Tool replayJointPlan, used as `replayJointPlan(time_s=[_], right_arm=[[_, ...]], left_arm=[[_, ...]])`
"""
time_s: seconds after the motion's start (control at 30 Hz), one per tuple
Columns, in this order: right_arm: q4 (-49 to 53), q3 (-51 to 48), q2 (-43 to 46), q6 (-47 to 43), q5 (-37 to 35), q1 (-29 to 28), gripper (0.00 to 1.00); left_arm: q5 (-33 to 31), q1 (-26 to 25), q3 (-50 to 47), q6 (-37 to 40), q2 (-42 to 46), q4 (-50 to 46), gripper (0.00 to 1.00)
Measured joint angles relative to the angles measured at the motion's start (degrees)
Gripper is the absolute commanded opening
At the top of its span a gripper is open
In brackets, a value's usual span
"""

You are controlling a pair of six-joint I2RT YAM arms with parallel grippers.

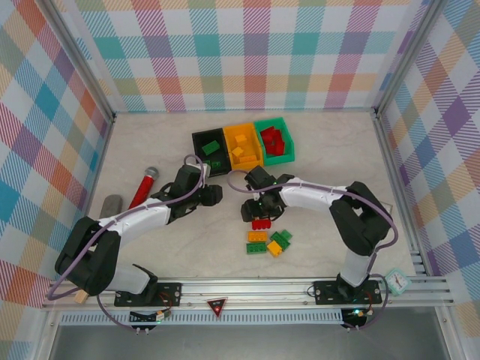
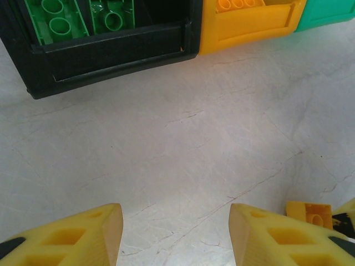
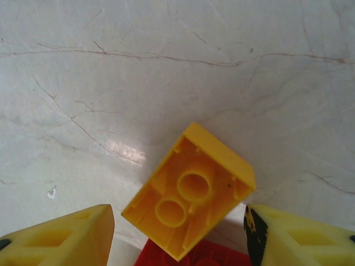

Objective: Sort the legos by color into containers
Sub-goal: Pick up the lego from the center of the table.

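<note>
i see the pale stone table (image 1: 187, 251) with both arms reaching out over the middle of it. the left arm (image 1: 142, 217) points up at the bins and the right arm (image 1: 322, 196) bends in from the right side

three bins sit joined in a row at the far side: the black bin (image 2: 111, 52), the yellow bin (image 2: 249, 30) and the green bin (image 2: 327, 14). the black bin has green bricks (image 2: 55, 19) in it, the yellow bin has yellow bricks (image 1: 241, 142), and the green bin has red bricks (image 1: 274, 141)

a red stick (image 1: 141, 191) with a grey head lies on the left, well apart from the bins

the left claw (image 2: 175, 233) is half open over bare table just in front of the black bin, with nothing in it

the right claw (image 3: 178, 210) has its fingers far apart, one on each side of a tipped yellow brick (image 3: 188, 188) with its hollow side up. i cannot tell if they squeeze it. a red brick (image 3: 194, 256) lies under it

five loose bricks (image 1: 266, 244), green and yellow, lie close together near that claw
</note>
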State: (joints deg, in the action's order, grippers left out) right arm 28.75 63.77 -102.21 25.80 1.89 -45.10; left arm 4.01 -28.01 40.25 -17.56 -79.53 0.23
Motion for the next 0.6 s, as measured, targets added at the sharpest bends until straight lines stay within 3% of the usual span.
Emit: replayJointPlan(time_s=[0.27,0.5,0.6], right_arm=[[0.3,4.7,-4.2,0.3,-1.5,-0.5,0.62],[1.1,7.2,-7.1,-0.5,-4.4,-1.8,0.35],[1.0,7.3,-7.0,-0.7,-4.9,-2.0,0.33]], left_arm=[[0.5,0.0,0.0,-0.4,0.0,0.0,0.53],[0.7,0.0,0.0,-0.7,0.0,0.0,0.53],[0.7,0.0,0.0,-0.7,0.0,0.0,0.53]])
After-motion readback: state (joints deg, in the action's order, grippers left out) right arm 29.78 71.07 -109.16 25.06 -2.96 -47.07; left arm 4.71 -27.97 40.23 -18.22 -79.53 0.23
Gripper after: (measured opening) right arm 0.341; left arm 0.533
